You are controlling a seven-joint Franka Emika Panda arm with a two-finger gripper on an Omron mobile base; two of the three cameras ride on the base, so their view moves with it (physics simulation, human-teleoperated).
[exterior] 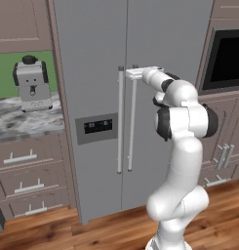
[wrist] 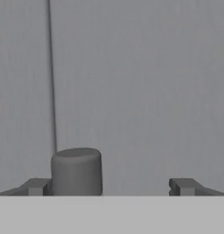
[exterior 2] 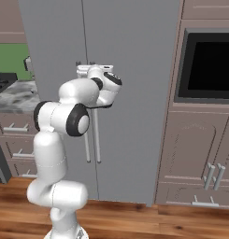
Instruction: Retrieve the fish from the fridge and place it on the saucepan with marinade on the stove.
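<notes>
The fridge (exterior: 96,58) (exterior 2: 134,56) stands straight ahead with both doors shut, so the fish is hidden. My gripper (exterior: 132,73) (exterior 2: 89,70) is open at the top end of the right door's bar handle (exterior: 132,127) (exterior 2: 97,140). In the hand view the handle's round top (wrist: 77,171) rises between my fingers, close to the left fingertip (wrist: 38,186), with the grey door (wrist: 141,82) right behind; the gripper (wrist: 109,186) is not closed on it. The left door's handle (exterior: 120,127) runs alongside. I cannot clearly make out the saucepan; the stove's edge shows at the far left.
A coffee machine (exterior: 31,85) sits on the marble counter (exterior: 23,124) left of the fridge, above brown drawers (exterior: 28,185). A built-in dark oven (exterior: 228,58) (exterior 2: 209,60) and cabinets (exterior 2: 200,154) flank the right. A dark sliver (exterior 2: 0,80) shows at the far left.
</notes>
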